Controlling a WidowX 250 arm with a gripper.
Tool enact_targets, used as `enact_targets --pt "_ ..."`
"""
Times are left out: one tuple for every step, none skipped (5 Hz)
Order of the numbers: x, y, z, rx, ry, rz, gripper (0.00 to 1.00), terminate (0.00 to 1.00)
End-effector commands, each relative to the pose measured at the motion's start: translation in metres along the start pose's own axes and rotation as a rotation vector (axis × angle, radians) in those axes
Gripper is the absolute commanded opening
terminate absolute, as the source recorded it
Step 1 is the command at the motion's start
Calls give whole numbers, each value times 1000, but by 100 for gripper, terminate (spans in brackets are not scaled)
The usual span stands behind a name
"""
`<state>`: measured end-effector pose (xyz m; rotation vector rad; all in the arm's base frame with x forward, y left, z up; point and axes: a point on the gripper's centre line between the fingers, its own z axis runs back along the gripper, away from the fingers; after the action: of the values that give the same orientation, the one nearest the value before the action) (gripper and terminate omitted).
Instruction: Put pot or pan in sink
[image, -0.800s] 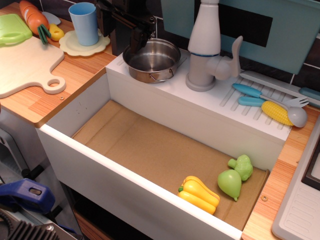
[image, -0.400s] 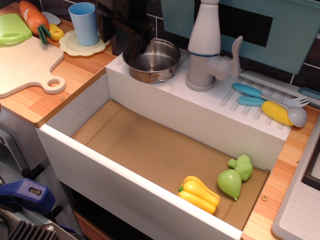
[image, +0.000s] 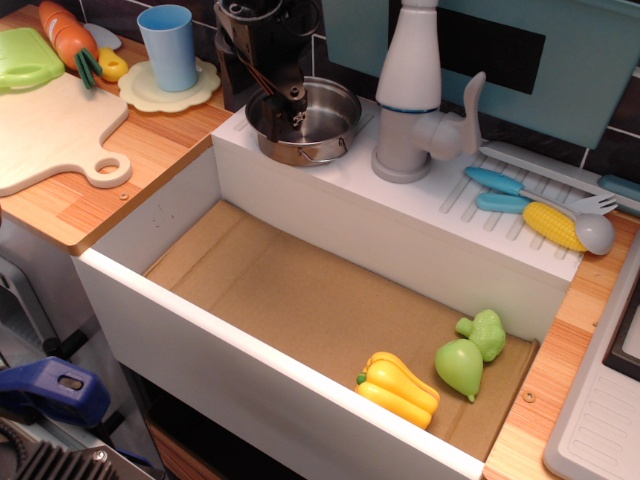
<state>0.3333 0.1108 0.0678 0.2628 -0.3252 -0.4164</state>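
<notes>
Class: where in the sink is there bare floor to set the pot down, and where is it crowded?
Free: the sink floor's left and middle. Crowded: the right corner, with yellow pepper, pear and broccoli.

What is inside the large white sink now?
On the brown floor of the white sink lie a yellow toy pepper, a green pear and a green broccoli. The front wall hides the nearest floor strip.

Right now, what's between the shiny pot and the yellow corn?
The white faucet stands between the pot and the corn, plus two blue-handled utensils, in this only view.
</notes>
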Motion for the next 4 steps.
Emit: enact_targets --pt "14 12 8 49 -112 -101 100 0" --pt "12 12 -1 11 -152 -120 100 0" --pt "14 10 -11 -19 -191 -120 100 0" --pt "12 5 -18 -55 -197 -96 100 0"
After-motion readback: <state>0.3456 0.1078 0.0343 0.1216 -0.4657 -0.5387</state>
